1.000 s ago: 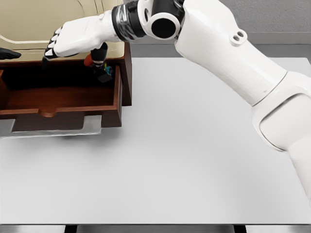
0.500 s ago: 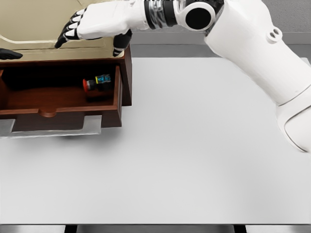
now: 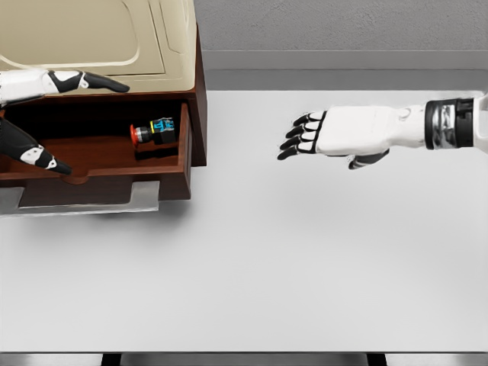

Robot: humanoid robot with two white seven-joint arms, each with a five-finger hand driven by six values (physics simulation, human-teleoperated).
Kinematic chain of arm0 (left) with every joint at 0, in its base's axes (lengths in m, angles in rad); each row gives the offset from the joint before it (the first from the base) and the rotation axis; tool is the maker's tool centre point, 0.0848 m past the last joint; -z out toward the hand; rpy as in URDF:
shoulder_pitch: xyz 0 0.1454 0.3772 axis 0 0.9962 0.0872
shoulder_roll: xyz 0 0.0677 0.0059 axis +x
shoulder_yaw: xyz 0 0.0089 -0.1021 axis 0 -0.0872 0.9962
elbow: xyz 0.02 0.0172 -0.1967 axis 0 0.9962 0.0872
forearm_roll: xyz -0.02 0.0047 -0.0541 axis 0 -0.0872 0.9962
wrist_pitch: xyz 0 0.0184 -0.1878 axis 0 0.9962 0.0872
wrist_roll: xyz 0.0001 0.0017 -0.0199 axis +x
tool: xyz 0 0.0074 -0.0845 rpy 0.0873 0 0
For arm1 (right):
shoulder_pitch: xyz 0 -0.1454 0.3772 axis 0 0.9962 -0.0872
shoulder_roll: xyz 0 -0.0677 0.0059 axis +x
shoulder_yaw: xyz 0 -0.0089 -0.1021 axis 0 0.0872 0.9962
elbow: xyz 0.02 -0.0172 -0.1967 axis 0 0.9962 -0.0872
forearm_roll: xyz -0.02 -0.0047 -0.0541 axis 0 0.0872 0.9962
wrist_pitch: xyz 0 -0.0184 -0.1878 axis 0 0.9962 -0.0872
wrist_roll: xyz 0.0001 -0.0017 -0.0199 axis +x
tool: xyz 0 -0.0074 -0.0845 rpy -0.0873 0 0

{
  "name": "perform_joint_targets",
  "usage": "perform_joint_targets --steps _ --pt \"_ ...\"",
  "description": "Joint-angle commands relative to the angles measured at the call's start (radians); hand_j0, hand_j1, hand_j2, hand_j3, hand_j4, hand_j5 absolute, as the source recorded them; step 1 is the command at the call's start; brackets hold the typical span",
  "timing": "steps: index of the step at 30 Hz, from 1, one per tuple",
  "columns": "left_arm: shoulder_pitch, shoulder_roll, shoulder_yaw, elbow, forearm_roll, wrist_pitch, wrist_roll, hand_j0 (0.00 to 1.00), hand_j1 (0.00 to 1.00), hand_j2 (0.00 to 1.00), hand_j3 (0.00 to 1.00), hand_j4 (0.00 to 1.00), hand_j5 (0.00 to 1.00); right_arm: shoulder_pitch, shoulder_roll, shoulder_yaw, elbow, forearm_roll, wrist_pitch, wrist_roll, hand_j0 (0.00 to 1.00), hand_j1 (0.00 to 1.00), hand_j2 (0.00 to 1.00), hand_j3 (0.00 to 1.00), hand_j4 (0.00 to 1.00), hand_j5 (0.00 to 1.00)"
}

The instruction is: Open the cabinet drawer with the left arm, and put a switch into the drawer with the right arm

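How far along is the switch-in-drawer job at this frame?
Essentially done: the drawer is pulled open and the switch lies inside it. Nothing is in hand; the right robot hand is open over the table, the left robot hand open at the drawer.

Left hand [image 3: 30,114] mostly beyond frame edge
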Motion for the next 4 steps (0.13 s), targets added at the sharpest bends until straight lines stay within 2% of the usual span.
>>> perform_joint_targets --steps 1,4 --pt "0.0 -0.012 0.0 0.0 0.007 -0.023 0.0 1.0 1.0 1.0 1.0 1.0 1.0 0.008 -0.036 -0.038 0.015 -0.008 0.004 -0.001 1.0 1.0 1.0 1.0 1.0 1.0" --pt "0.002 -0.011 -0.002 0.0 0.005 -0.023 0.0 1.0 1.0 1.0 1.0 1.0 1.0 0.025 -0.041 -0.038 0.015 -0.008 0.004 -0.001 1.0 1.0 1.0 1.0 1.0 1.0"
